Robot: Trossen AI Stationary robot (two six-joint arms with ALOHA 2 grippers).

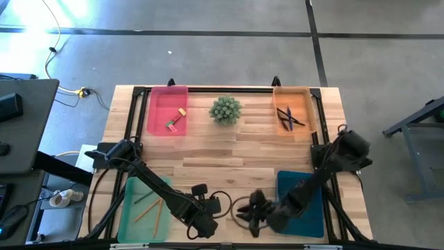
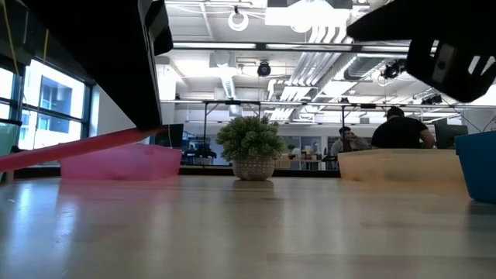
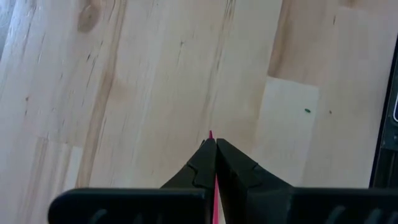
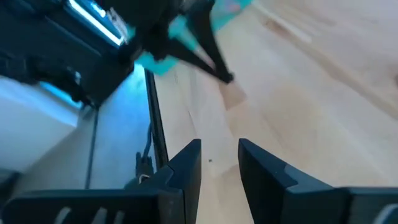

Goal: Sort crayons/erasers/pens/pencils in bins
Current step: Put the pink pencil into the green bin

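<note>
Left tool [image 3: 215,149] pinching pink pencil [image 3: 215,199]; right tool [image 4: 219,163] fingers parted, empty.

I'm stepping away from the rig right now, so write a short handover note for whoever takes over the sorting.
Left gripper: shut on a pink-red pencil, at the table's near edge beside the green bin.
Right gripper: open, empty, near edge beside the blue bin.
Done: erasers in the pink bin; pens in the orange bin; two orange pencils in the green bin.
Left: drop the held pencil in the green bin. No loose items show on the table; the blue bin looks empty where it isn't hidden by the right arm.
</note>
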